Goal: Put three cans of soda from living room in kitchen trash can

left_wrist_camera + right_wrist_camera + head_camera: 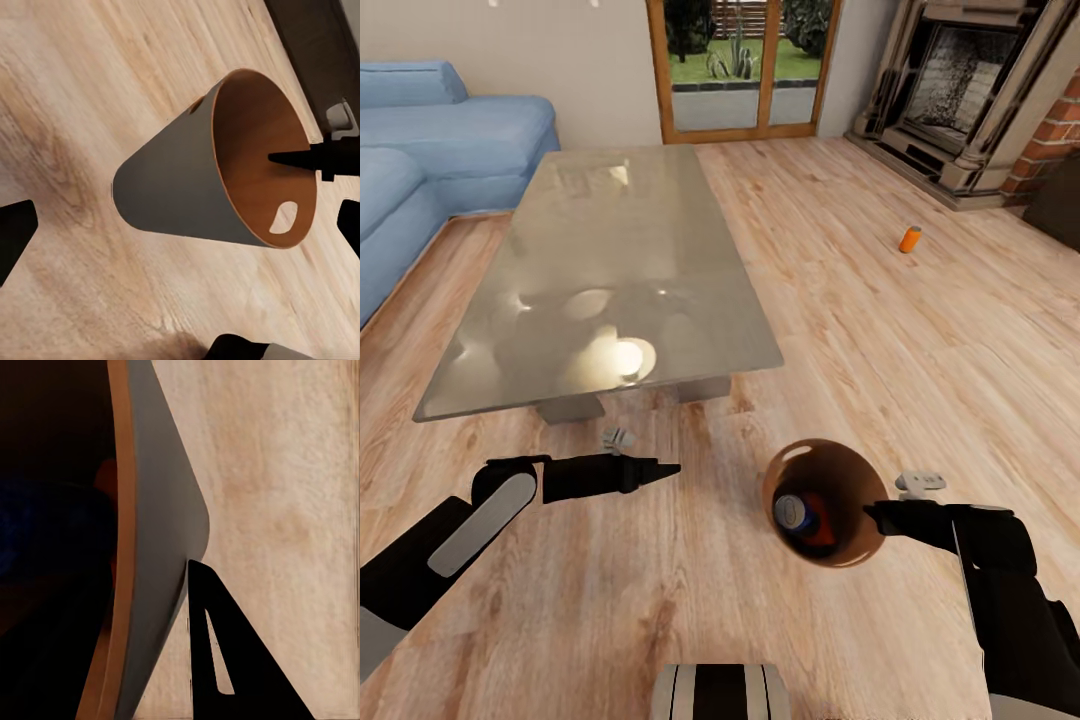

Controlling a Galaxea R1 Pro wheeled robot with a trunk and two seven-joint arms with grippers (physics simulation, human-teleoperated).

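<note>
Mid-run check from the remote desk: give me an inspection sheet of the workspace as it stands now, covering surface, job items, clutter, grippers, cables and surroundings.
Surface: light wood floor; grey low table ahead, glossy, with light reflections.
Job's things: trash can held off the floor, tilted, copper inside; a blue can and something orange beside it lie inside. One orange can stands on the floor near the fireplace.
Clutter: nothing seen.
Grippers: right gripper clamps the trash can's rim, one finger inside, one outside; left gripper empty, jaws wide open, pointing toward the can.
Cables: nothing seen.
Surroundings: blue sofa at left, glazed wooden door to a garden.
</note>
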